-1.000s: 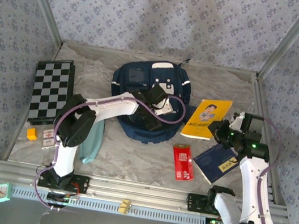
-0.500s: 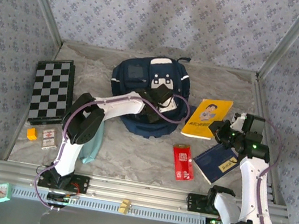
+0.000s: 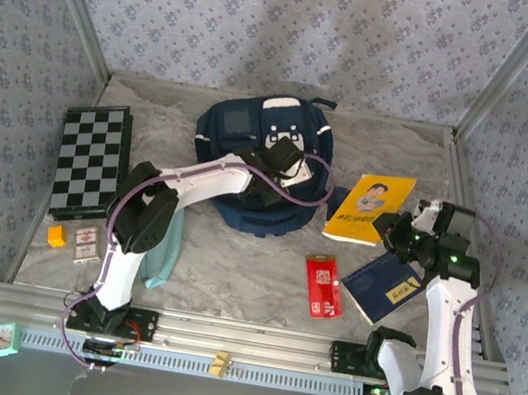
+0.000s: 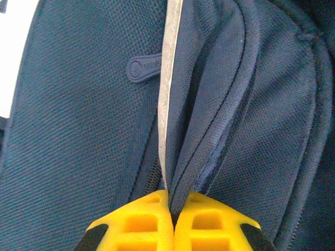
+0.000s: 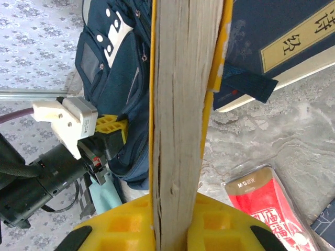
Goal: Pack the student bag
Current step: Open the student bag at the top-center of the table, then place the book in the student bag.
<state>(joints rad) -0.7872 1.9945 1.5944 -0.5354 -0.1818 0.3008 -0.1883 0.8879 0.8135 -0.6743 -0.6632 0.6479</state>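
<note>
The student bag [image 3: 243, 138] lies at the bench's [image 3: 233, 263] back centre, with the left jaws pinched shut on a fabric fold beside its zip. A red pack [image 5: 264, 206] reads "M&G". The right jaws clamp the yellow book [image 3: 369, 207]; the navy book [image 5: 293, 36] carries Chinese characters.

You've got open table [image 3: 232, 268] on the near side of the student bag [image 3: 254, 135], dead centre. Your left arm [image 3: 196, 178] bars the approach from the left. Right side's crowded: red packet [image 3: 323, 286], navy book [image 3: 383, 286], and the yellow book [image 3: 369, 207] just beside the bag. Chessboard [image 3: 91, 158] takes the left edge.
</note>
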